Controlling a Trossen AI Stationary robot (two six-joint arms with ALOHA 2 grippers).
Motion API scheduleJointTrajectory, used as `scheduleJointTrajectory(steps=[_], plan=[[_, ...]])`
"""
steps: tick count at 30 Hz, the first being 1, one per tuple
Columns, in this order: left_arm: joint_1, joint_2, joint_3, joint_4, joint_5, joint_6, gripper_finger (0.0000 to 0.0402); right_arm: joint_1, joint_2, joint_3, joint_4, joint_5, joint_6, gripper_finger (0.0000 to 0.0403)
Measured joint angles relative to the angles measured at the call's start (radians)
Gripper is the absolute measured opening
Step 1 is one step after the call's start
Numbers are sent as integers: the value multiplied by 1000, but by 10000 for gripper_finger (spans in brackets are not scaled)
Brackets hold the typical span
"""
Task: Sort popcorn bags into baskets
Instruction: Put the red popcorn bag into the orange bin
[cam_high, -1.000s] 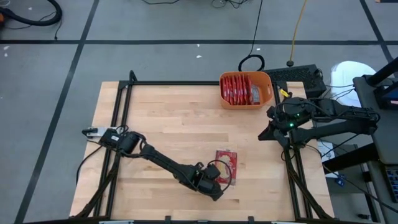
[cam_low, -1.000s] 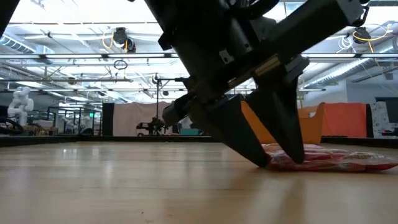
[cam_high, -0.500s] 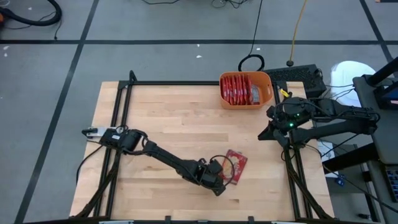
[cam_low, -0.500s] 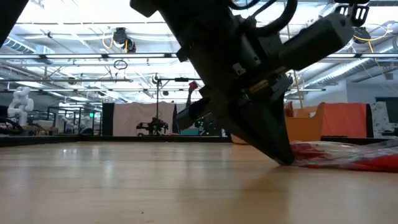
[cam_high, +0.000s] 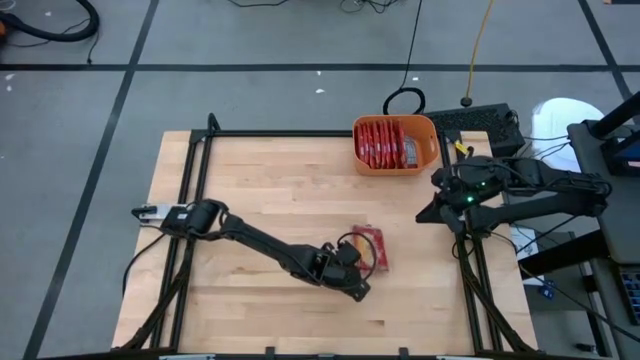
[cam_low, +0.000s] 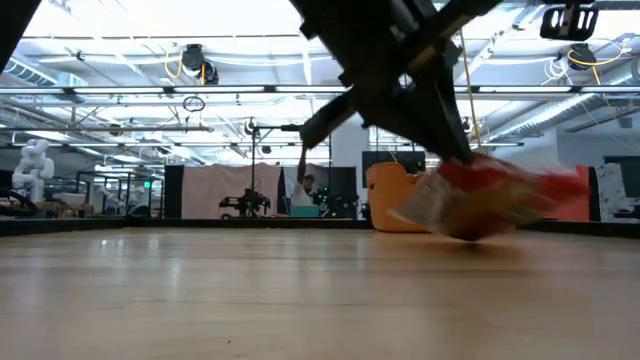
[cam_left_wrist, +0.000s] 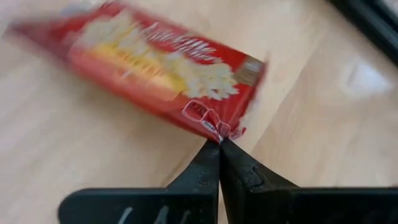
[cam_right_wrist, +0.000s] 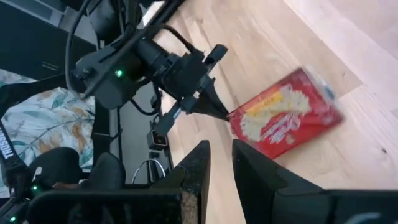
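A red popcorn bag (cam_high: 369, 245) with a yellow-cream picture hangs just above the table's near middle, and my left gripper (cam_left_wrist: 219, 142) is shut on it. The low view shows this bag (cam_low: 480, 200) off the wood. The orange basket (cam_high: 396, 146) stands at the far edge, right of the middle, with several red bags on edge inside it. My right gripper (cam_right_wrist: 221, 163) hovers at the table's right side, a small gap between its fingers and nothing in it; it looks across at the lifted bag (cam_right_wrist: 286, 118). My left gripper pinches one corner of the bag (cam_left_wrist: 214, 127) between its two fingertips (cam_left_wrist: 208, 163). The fingers slant downward, coming from the table's left and near side. The bag juts out beyond the fingertips, tilted and lifted clear of the table.
Black frame rails (cam_high: 190, 230) run along the table's left and right sides. Bare wood (cam_high: 270, 190) lies between the held bag and the basket. The room beyond the far edge shows in the low view.
My left gripper has shut on the corner of the bag that lay flat near the table's front, then risen and swung a little toward the far edge. The bag has turned about and come up off the wood.
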Motion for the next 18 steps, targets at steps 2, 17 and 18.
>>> scheduleJointTrajectory(steps=[2,17,18], plan=[[1,-15,0,-2,-24,-1,2,0,-16,0,0,4,0,61],[0,-143,0,18,-195,66,1,0,-106,-1,56,75,20,61],[0,-151,0,17,-203,74,1,0,-107,-5,79,75,21,61]])
